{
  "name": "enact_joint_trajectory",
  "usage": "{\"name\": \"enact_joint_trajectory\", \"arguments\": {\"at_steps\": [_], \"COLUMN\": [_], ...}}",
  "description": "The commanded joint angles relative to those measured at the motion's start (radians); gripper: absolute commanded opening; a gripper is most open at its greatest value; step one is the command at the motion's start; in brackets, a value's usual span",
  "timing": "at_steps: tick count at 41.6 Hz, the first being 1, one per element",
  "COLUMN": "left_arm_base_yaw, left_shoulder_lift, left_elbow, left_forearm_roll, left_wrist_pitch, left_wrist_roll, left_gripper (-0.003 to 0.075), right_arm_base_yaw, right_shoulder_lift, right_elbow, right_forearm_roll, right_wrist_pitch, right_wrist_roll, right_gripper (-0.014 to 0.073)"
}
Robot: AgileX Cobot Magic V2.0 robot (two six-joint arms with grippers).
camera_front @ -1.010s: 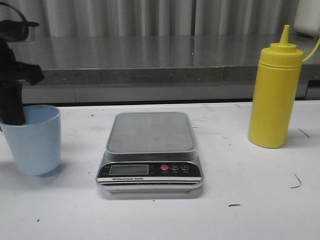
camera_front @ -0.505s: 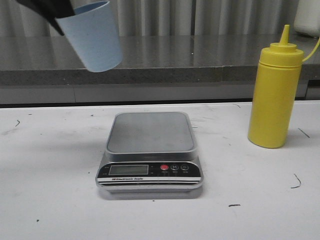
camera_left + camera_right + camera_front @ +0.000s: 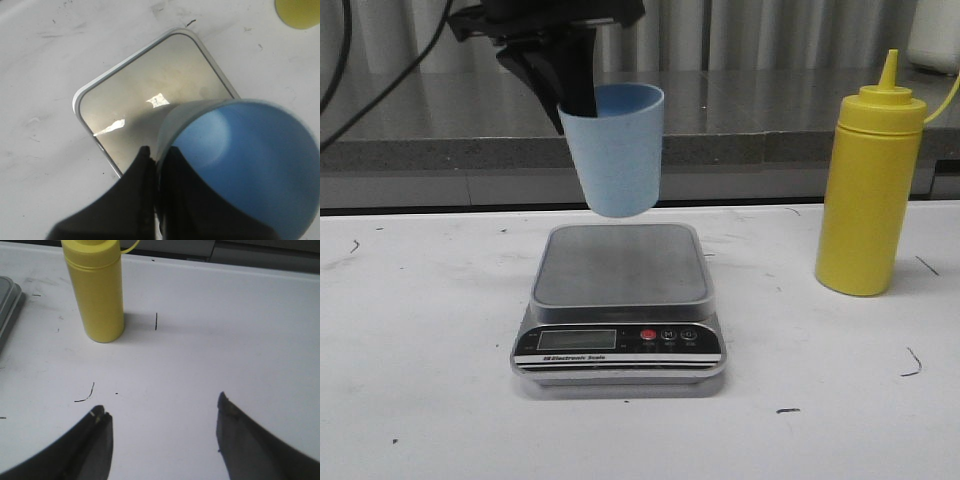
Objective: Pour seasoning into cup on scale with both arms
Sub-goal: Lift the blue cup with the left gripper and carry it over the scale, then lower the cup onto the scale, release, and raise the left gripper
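Observation:
My left gripper (image 3: 575,95) is shut on the rim of the pale blue cup (image 3: 617,150) and holds it in the air above the back of the silver scale (image 3: 620,265). In the left wrist view one finger is inside the cup (image 3: 250,165) and one outside, with the scale platform (image 3: 150,100) below. The yellow seasoning bottle (image 3: 868,185) stands upright on the table at the right, apart from the scale. My right gripper (image 3: 162,412) is open and empty over bare table, short of the bottle (image 3: 97,290). It is out of the front view.
The white table (image 3: 420,400) carries small dark scuff marks. A grey stone ledge (image 3: 740,110) runs along the back. The scale's edge (image 3: 7,305) shows in the right wrist view.
My left gripper lifted the cup from the table at the far left, carried it up and to the right, and now holds it lower, above the scale. The bottle and scale have not moved.

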Motion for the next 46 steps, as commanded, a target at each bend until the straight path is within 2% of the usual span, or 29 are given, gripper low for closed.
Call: {"name": "enact_joint_trajectory", "arguments": {"at_steps": [1,9,31,35,42,46], "left_arm_base_yaw": [-0.007,-0.007,-0.007,-0.007,-0.007,-0.007], "left_shoulder_lift": [-0.025,0.014,0.043,0.043,0.043,0.043], "left_elbow": [-0.035,-0.035,-0.035,-0.035,-0.035,-0.035], "left_forearm_roll": [0.0,0.056,0.055,0.055,0.055,0.055], "left_wrist_pitch": [-0.058,-0.067,-0.087,-0.087,-0.085,-0.089], "left_wrist_roll": [-0.014,-0.014,-0.014,-0.014,-0.014,-0.014], "left_gripper": [-0.002,-0.002,-0.0008,0.0084,0.0358,0.044], "right_arm_base_yaw": [-0.003,-0.003,-0.003,-0.003,-0.003,-0.003], "right_shoulder_lift": [0.009,0.009,0.009,0.009,0.009,0.009], "right_elbow": [-0.033,-0.033,-0.033,-0.033,-0.033,-0.033], "right_forearm_roll": [-0.015,-0.015,-0.015,-0.015,-0.015,-0.015], "right_wrist_pitch": [-0.064,-0.064,-0.064,-0.064,-0.064,-0.064], "right_wrist_roll": [-0.009,-0.009,-0.009,-0.009,-0.009,-0.009], "right_gripper": [0.0476,0.0476,0.0476,0.0476,0.0476,0.0476]}}
